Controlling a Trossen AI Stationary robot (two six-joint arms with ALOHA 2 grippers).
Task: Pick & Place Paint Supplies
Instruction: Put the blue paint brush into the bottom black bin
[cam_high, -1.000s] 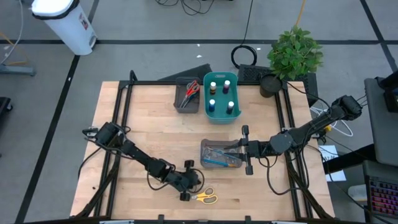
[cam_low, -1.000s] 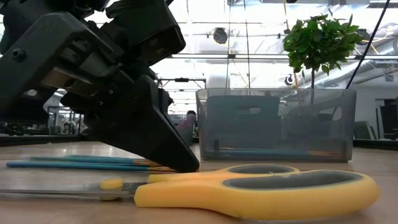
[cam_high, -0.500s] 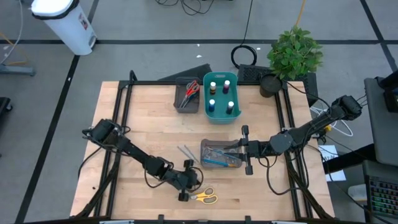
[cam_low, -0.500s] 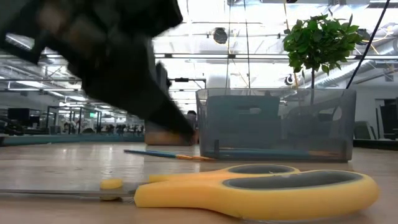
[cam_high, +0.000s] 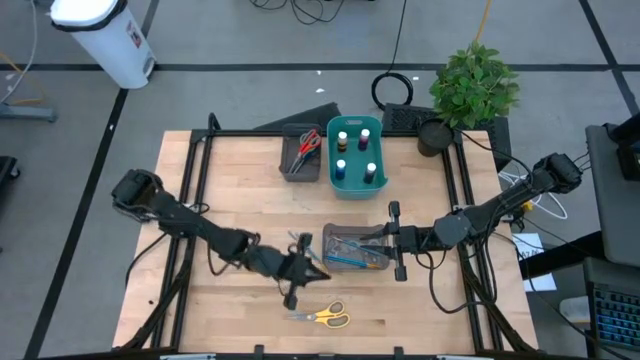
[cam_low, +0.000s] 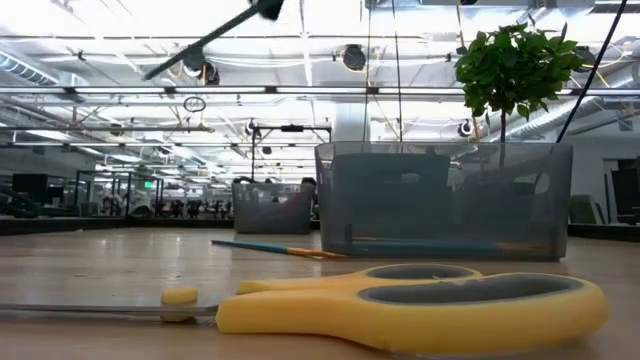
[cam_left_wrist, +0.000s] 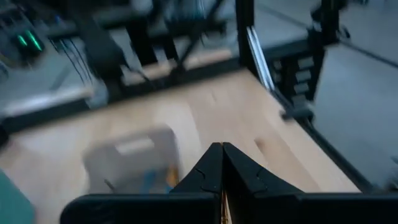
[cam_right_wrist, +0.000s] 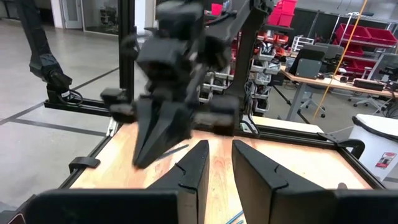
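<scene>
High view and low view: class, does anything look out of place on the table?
Two supplies lie loose on the bare table: the yellow scissors near the front edge, and one brush beside the grey tray rather than in it. Nothing looks spilled or damaged.

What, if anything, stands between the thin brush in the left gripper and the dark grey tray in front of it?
Nothing visible. The left gripper, shut on the thin brush, hangs beside the dark grey tray, and no object shows between them. The right gripper sits at the tray's far side.
</scene>
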